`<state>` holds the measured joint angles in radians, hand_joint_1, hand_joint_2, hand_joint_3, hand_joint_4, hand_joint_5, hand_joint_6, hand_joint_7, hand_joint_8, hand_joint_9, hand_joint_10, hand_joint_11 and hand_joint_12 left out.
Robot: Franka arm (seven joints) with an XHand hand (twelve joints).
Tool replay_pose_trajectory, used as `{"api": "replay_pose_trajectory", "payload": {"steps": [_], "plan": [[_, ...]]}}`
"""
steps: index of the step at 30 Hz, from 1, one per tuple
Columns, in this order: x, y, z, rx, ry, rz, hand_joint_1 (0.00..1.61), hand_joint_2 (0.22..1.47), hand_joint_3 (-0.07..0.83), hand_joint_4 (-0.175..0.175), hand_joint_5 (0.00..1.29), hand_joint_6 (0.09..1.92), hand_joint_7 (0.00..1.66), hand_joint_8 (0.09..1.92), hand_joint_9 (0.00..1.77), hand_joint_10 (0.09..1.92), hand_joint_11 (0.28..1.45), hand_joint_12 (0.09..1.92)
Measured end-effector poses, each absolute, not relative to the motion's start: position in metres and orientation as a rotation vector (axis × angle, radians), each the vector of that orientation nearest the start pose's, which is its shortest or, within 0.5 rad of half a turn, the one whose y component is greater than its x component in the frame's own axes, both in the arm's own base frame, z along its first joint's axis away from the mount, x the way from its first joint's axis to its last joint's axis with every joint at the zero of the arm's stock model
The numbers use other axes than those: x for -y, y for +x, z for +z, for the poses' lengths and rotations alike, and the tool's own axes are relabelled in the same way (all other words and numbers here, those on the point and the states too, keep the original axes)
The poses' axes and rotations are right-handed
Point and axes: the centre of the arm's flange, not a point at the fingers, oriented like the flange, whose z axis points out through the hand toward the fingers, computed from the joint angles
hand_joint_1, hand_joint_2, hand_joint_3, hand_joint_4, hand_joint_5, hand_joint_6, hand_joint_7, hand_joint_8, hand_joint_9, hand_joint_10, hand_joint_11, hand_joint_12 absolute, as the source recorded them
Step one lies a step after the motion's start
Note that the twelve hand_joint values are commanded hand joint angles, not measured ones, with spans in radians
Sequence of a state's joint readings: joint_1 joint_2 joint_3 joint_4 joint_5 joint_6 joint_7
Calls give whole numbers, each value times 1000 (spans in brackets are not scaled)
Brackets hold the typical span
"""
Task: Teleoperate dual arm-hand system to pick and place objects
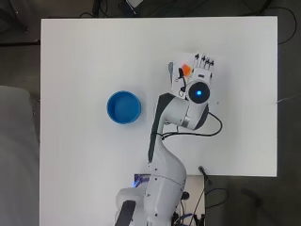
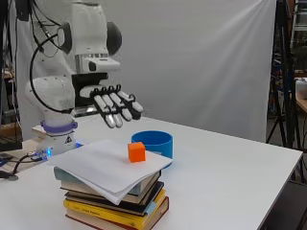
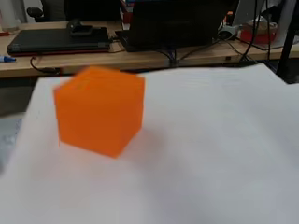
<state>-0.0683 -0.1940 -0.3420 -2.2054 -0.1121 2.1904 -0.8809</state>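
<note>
An orange cube (image 2: 136,151) rests on a white sheet of paper (image 2: 103,165) that covers a stack of books (image 2: 120,203). From above, the cube (image 1: 187,70) peeks out beside the hand. The hand (image 2: 115,108) hovers above the paper, a little left of the cube, with straight spread fingers and nothing in it. The overhead view shows the hand (image 1: 203,70) over the same paper (image 1: 178,59). Up close, the wrist view shows the cube (image 3: 99,110) on the paper (image 3: 210,154). A blue round bowl (image 2: 152,143) stands on the table behind the stack, to the left of the arm in the overhead view (image 1: 124,107).
The white table (image 1: 84,56) stretches wide around the bowl and the stack. A dark cable (image 1: 207,129) loops off the arm. The room's desks with laptops (image 3: 60,39) show beyond the paper in the wrist view.
</note>
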Motion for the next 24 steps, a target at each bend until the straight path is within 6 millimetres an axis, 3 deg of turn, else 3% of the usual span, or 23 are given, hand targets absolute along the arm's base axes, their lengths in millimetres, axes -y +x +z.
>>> {"api": "replay_pose_trajectory", "payload": {"steps": [4, 9, 11, 15, 18, 21, 24], "plan": [[237, 466, 411, 885, -3098, -115, 320, 1054, 9, 1, 232, 87, 405, 87, 600, 87, 604, 87], [248, 461, 378, 1067, -3008, -127, 334, 1061, 7, 19, 205, 87, 341, 87, 538, 87, 565, 87], [240, 458, 376, 1103, -2986, -120, 366, 1064, 6, 32, 217, 87, 333, 87, 517, 87, 543, 87], [218, 453, 391, 1079, -2987, -147, 394, 1068, 5, 44, 239, 87, 332, 87, 506, 87, 530, 87], [207, 452, 390, 1129, -2954, -124, 446, 1070, 1, 70, 365, 87, 417, 87, 544, 87, 515, 87], [195, 454, 390, 1226, -2901, -85, 454, 1053, -6, 57, 238, 87, 332, 87, 465, 87, 492, 87], [191, 459, 391, 1182, -2881, -31, 443, 1036, -9, 48, 125, 87, 225, 87, 379, 87, 473, 87]]}}
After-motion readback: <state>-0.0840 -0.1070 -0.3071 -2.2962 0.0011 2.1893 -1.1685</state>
